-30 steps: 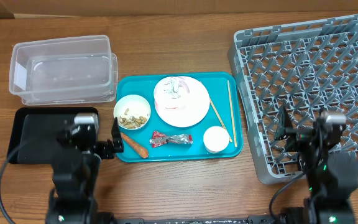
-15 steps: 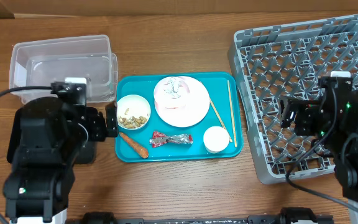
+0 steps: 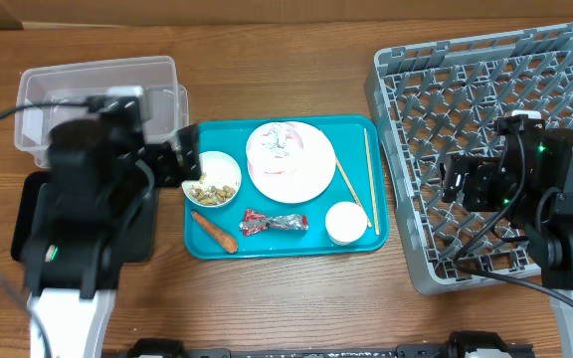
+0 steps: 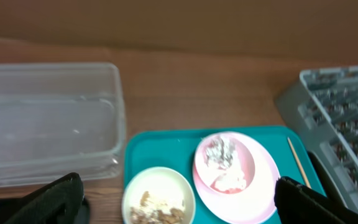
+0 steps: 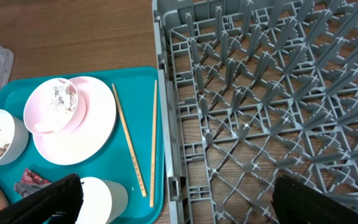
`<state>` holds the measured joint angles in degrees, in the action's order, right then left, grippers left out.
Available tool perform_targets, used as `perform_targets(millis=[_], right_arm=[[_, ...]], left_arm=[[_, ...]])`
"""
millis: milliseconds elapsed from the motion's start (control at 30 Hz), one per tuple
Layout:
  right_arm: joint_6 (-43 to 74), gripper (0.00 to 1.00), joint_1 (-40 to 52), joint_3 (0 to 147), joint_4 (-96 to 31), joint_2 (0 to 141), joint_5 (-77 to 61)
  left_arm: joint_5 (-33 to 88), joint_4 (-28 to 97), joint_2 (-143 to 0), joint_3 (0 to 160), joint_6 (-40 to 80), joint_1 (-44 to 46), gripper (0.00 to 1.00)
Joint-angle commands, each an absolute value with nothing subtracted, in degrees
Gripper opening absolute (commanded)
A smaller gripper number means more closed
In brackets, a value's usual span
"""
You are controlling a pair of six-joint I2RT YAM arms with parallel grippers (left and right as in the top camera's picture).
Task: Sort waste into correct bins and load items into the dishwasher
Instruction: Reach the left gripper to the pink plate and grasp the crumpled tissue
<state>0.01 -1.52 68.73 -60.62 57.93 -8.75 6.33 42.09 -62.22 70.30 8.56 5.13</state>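
Note:
On the teal serving tray lie a pale pink plate (image 3: 311, 177) carrying a pink bowl (image 3: 275, 142) of crumpled white paper (image 4: 219, 151), a small white bowl (image 3: 212, 179) of beige scraps (image 4: 159, 214), a carrot (image 3: 215, 231), a foil wrapper (image 3: 275, 223), a white cup (image 3: 346, 222) and two chopsticks (image 3: 369, 177). My left gripper (image 3: 185, 157) hangs open above the white bowl (image 4: 158, 196), holding nothing. Over the left edge of the grey dish rack (image 3: 505, 99), my right gripper (image 3: 458, 181) is open and empty, with the cup (image 5: 101, 199) beside its left finger (image 5: 42, 199).
The clear tub (image 3: 97, 104) stands at the back left. In front of it lies the black tray (image 3: 30, 214), partly under my left arm. The teal tray (image 3: 296, 244) sits mid-table, close to the rack's left wall (image 5: 166, 155).
The left arm has lifted and reached further back over the table. The left now hangs by the white bowl, the right still over the rack's left side. Both stayed open.

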Motion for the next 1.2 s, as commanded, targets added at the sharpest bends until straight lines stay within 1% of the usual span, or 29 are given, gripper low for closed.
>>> perform_targets(millis=[0, 100, 233, 433, 567, 800, 1167], right_arm=[[-0.01, 1.00, -1.91, 69.63, -60.18, 57.56, -9.08], [-0.01, 1.00, -1.91, 69.63, -60.16, 57.56, -9.08], [-0.01, 1.00, -1.91, 69.63, -60.16, 57.56, -8.97], [-0.03, 1.00, -1.91, 69.63, -60.31, 57.56, -7.55], [-0.03, 1.00, -1.89, 69.63, -60.40, 57.56, -7.57], [-0.03, 1.00, -1.89, 69.63, -60.51, 57.56, -7.57], [-0.03, 1.00, -1.89, 69.63, -60.64, 57.56, -7.57]], left_arm=[[3.60, 41.76, -69.43, 73.87, 9.87, 9.93, 1.00], [0.05, 41.76, -76.95, 77.89, 9.58, 14.46, 1.00], [-0.58, 40.99, -86.48, 82.50, 9.43, 18.48, 1.00], [0.40, 37.43, -96.64, 82.87, 12.97, 20.99, 1.00], [2.48, 35.38, -101.78, 82.87, 12.91, 22.15, 0.99], [2.57, 33.78, -108.36, 82.87, 12.86, 24.23, 0.96], [2.33, 33.76, -112.81, 82.87, 12.21, 24.91, 0.90]])
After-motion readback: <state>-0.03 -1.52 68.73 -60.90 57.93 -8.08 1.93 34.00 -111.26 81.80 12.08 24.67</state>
